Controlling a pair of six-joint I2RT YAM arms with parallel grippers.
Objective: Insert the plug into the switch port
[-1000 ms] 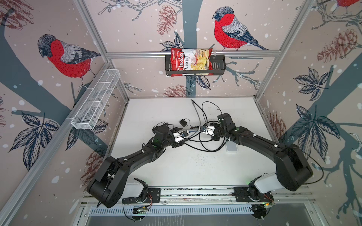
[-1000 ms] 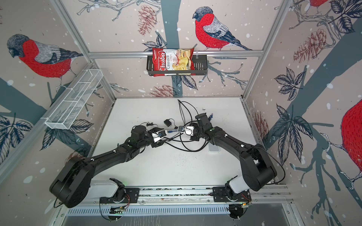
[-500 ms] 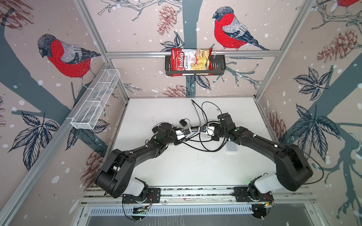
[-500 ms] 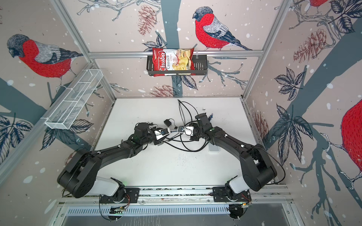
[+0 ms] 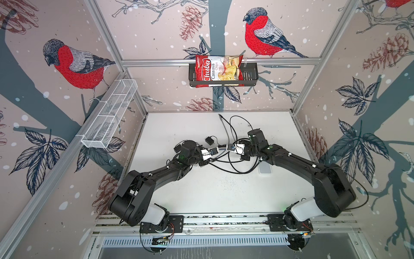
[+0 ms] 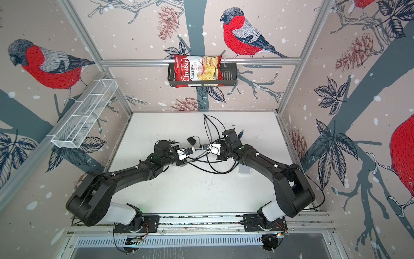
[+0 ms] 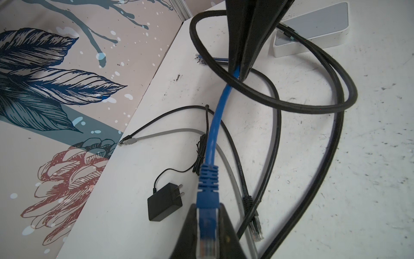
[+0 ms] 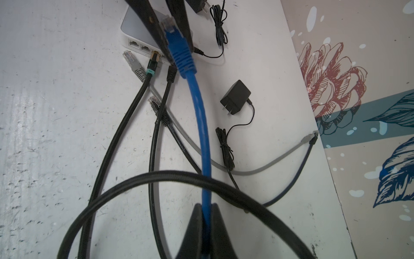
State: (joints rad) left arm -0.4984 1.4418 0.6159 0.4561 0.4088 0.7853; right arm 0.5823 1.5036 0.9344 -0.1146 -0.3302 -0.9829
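Observation:
The blue plug with its ribbed boot sits between the fingers of my left gripper, which is shut on it. Its blue cable runs a short way across to my right gripper, which is shut on the cable. In both top views the two grippers face each other above the middle of the table. A white switch with a row of ports lies right behind the held plug. A black cable with a gold and teal plug reaches that row.
A second white switch lies under the right forearm with a black cable's loose plug over its corner. Loops of black cable, a grey cable, loose plugs and a black power adapter lie around the grippers. The back wall is close.
My left gripper has shut on the blue plug, and the left arm has drawn in and shifted right. The right arm has kept its hold and place.

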